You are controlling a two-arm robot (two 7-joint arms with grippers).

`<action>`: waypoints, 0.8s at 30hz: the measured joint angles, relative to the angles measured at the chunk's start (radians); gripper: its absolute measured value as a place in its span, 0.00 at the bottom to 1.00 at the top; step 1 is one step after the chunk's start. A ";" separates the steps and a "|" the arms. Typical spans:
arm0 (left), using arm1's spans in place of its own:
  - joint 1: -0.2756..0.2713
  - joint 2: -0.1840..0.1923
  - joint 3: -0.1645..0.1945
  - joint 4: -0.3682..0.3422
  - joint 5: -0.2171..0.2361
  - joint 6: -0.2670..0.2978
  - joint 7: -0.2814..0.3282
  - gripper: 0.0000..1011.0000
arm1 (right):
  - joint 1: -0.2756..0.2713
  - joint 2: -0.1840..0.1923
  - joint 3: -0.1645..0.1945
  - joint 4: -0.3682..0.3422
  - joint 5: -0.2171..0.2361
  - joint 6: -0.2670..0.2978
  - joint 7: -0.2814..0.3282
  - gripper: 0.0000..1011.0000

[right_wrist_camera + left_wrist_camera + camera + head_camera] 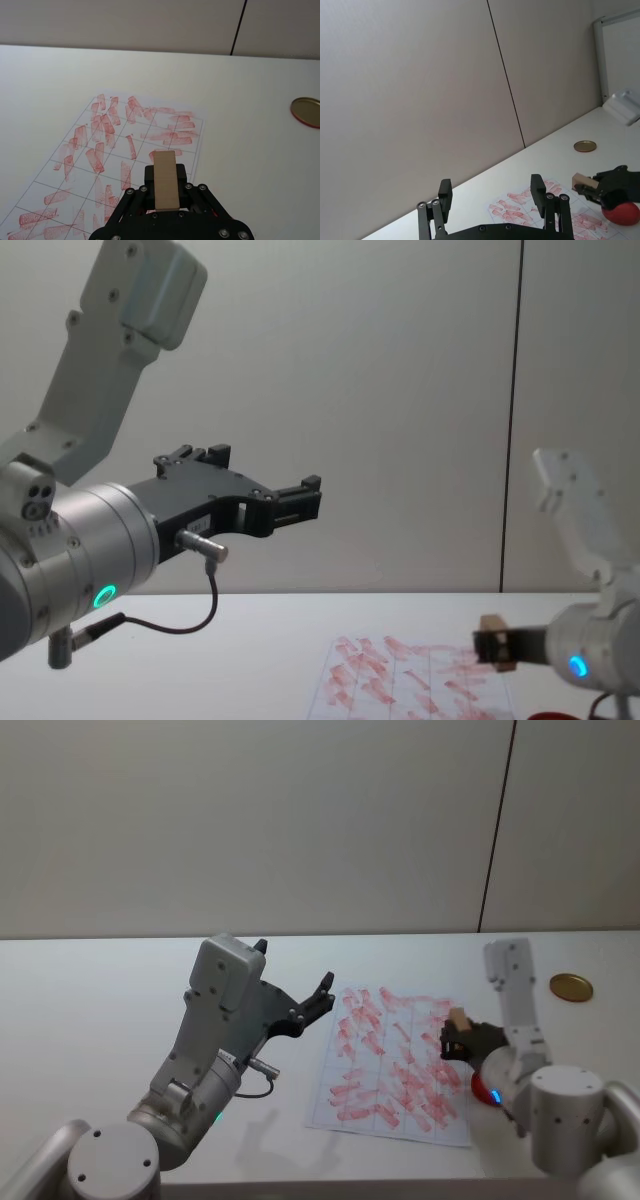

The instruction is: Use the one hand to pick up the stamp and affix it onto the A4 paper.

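Note:
The stamp [165, 179], a small light-brown wooden block, sticks out from between the fingers of my right gripper [165, 192], which is shut on it. In the head view the stamp [458, 1018] hangs a little above the right edge of the A4 paper [395, 1065], a white gridded sheet crowded with slanted red marks. From the chest view the stamp [492, 626] is clear of the sheet [415, 680]. My left gripper [322, 988] is raised well above the table left of the paper. Its fingers [537, 186] stand open with nothing between them.
A round red ink pad [622, 212] lies on the table under my right wrist, just right of the paper. A brass-coloured disc [570, 987] sits at the far right. The white table [100, 1010] meets a plain wall behind.

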 joint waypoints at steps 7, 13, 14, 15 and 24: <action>0.000 0.000 0.000 0.000 0.000 0.000 0.000 0.98 | 0.069 -0.044 -0.024 0.160 -0.015 -0.043 0.007 0.22; 0.000 0.000 0.000 0.000 0.000 0.000 0.000 0.98 | 0.137 -0.080 -0.037 0.302 -0.019 -0.085 0.008 0.22; 0.000 0.000 0.000 0.000 0.000 0.000 0.000 0.98 | 0.145 -0.084 -0.038 0.317 -0.019 -0.091 0.008 0.22; 0.000 0.000 0.000 0.000 0.000 0.000 0.000 0.98 | 0.153 -0.089 -0.038 0.335 -0.019 -0.096 0.008 0.22; 0.000 0.000 0.000 0.000 0.000 0.000 0.000 0.98 | 0.262 -0.137 -0.041 0.549 -0.019 -0.164 0.003 0.22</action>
